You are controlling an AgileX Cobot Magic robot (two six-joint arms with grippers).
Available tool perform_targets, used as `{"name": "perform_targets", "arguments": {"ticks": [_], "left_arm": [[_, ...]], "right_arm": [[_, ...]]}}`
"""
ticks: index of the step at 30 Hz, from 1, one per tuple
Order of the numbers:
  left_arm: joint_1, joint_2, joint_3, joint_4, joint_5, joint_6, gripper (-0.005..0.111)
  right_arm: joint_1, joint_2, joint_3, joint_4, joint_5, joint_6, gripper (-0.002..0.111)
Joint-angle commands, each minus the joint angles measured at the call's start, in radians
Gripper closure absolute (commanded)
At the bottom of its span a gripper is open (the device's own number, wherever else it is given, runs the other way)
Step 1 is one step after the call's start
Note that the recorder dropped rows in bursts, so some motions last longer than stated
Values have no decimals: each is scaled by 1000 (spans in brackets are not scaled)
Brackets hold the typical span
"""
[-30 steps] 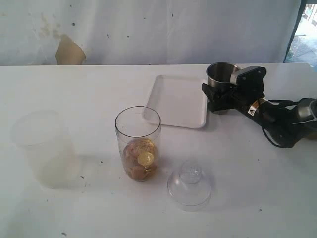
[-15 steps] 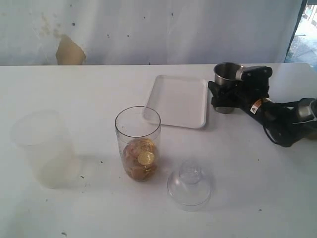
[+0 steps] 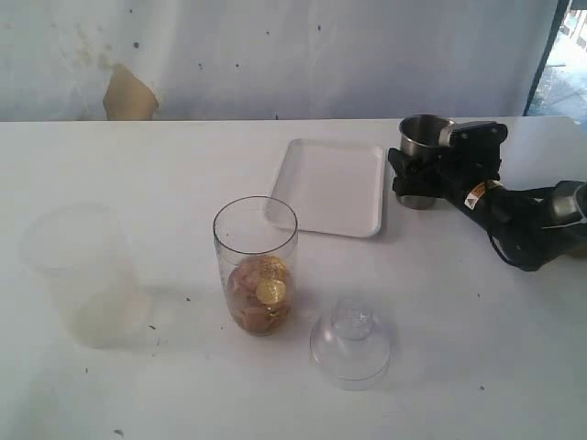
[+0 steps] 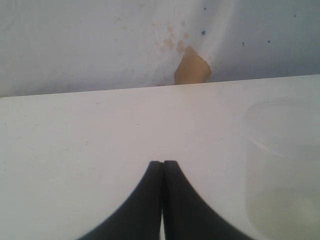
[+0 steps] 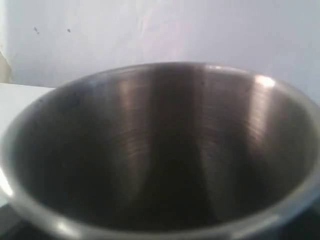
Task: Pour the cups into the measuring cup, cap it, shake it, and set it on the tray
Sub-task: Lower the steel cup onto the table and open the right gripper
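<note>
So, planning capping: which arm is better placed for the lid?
Probably right: the lid lies right of the jar, though the right gripper holds the steel cup. Left gripper: shut near the frosted cup.

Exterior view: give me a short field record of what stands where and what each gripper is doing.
measuring cup: upright on the table, uncapped, brown and gold pieces at the bottom
cap: on the table beside the measuring cup, apart from it
tray: nothing on it
steel tumbler: upright, right of the tray, inside looks empty
right gripper: clamped around the steel tumbler
left gripper: shut, holding nothing
frosted cup: upright, far left
</note>
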Motion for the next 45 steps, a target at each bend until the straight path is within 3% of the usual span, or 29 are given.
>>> {"name": "perform_targets", "arguments": {"ticks": [1, 4, 10, 19, 28, 32, 45], "left_arm": [[-1, 2, 0, -9, -3, -2, 107], [-1, 2, 0, -9, -3, -2, 107], [-1, 2, 0, -9, -3, -2, 107], [-1, 2, 0, -9, -3, -2, 107], [-1, 2, 0, -9, -3, -2, 107], [-1, 2, 0, -9, -3, -2, 107], [-1, 2, 0, -9, -3, -2, 107]], "right_arm": [[-3, -8, -3, -47, -10, 15, 35], [-3, -8, -3, -36, 1, 15, 34], [-3, -8, -7, -37, 73, 1, 4], [-3, -35, -1, -43, 86, -7, 3], [-3, -121, 1, -94, 300, 5, 3], [-3, -138, 1, -201, 299, 44, 3], [-44, -229, 89, -185, 293, 74, 3]]}}
